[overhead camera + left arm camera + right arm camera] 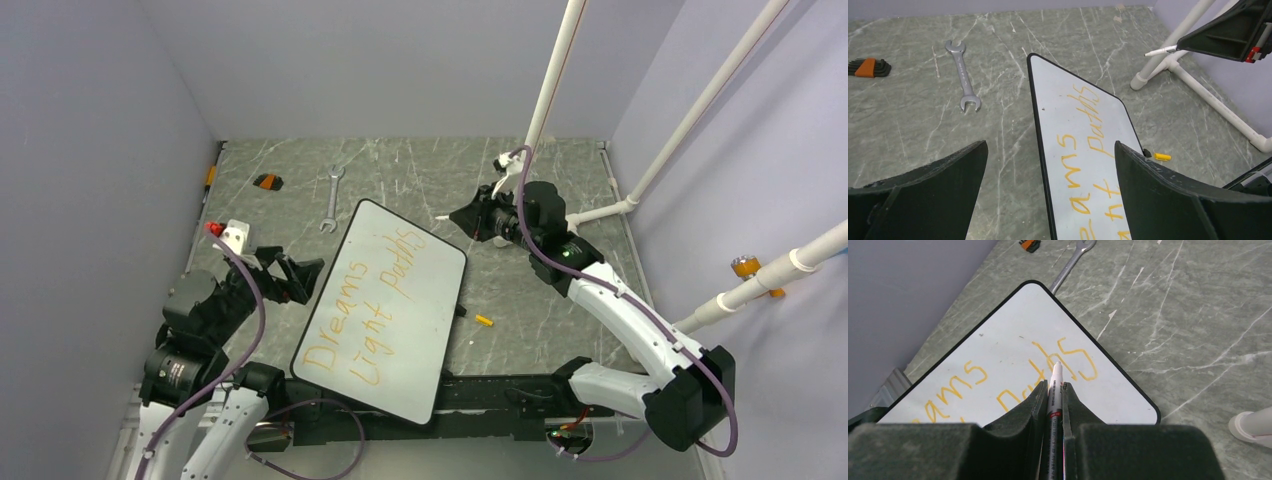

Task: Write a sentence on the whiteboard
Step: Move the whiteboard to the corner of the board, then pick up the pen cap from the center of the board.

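Whiteboard (437,300), flat white black-rimmed rectangle: long axis near-left to far-right. Right fingers (1037,407) clamp white marker pen (1054,390) near far end; left fingers (938,175) splayed, empty.

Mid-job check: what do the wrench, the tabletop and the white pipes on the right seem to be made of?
The wrench looks like bare metal, probably steel: silvery grey, dull sheen. The tabletop looks like grey-green marble with white veins, but could be printed laminate; smooth, low gloss. The pipes are likely white plastic tubing, matte, joined by moulded fittings.
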